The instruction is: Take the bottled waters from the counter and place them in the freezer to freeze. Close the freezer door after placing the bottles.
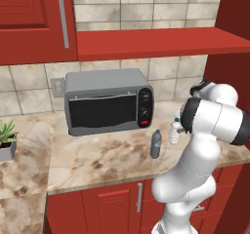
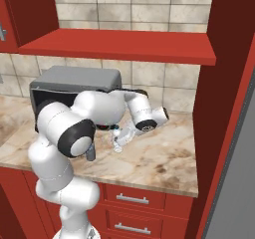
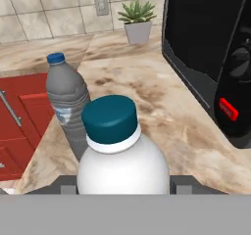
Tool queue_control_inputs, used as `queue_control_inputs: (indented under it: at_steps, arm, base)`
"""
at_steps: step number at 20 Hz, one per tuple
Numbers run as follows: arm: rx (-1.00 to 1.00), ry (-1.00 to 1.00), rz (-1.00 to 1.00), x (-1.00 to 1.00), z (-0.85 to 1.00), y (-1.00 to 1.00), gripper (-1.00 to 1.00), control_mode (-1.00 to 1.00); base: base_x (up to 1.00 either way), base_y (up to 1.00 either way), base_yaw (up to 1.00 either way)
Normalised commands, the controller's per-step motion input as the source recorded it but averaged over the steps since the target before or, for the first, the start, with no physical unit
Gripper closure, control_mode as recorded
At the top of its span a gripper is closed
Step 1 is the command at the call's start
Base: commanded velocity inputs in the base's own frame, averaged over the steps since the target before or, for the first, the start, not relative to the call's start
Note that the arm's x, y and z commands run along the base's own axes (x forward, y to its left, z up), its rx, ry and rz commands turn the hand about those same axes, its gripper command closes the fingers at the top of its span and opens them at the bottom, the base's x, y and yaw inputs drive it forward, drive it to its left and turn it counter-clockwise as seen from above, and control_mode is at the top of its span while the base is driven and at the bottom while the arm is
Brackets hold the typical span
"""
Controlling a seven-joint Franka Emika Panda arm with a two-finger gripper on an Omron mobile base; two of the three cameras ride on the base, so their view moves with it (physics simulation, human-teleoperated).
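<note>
The hand (image 3: pixel 122 187) seems clenched on the right bottle (image 3: pixel 122 155), gripped high for lifting freezerward; the second bottle (image 1: pixel 156 144) waits just left on the bench (image 1: pixel 97 160), near the microwave (image 1: pixel 108 101).

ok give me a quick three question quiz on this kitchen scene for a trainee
1. True or false: the two-finger gripper is closed around the pale plastic bottle with the teal cap.
2. Which stands free on the beige marbled stone counter? A) a slim grey-blue bottle with a blue cap B) a red kettle C) a glass jug
3. Fill in: in the left base view, the small spiky green plant in a grey pot stands to the ____ of the grey microwave with a black door.

Key: 1 true; 2 A; 3 left
</note>
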Motion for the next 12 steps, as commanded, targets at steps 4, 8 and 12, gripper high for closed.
queue_control_inputs:
  at_steps: [4, 8, 12]
  arm:
    - [0.0, 0.0, -0.42, -0.26, 0.64, -0.03, 1.0, -1.0]
    - [0.07, -0.01, -0.5, -0.78, 0.77, 0.0, 1.0, -1.0]
    - [0.03, -0.07, -0.53, -0.99, 0.79, 0.0, 1.0, -1.0]
  base:
    - [0.0, 0.0, 0.0]
    - [0.0, 0.0, 0.0]
    - [0.0, 0.0, 0.0]
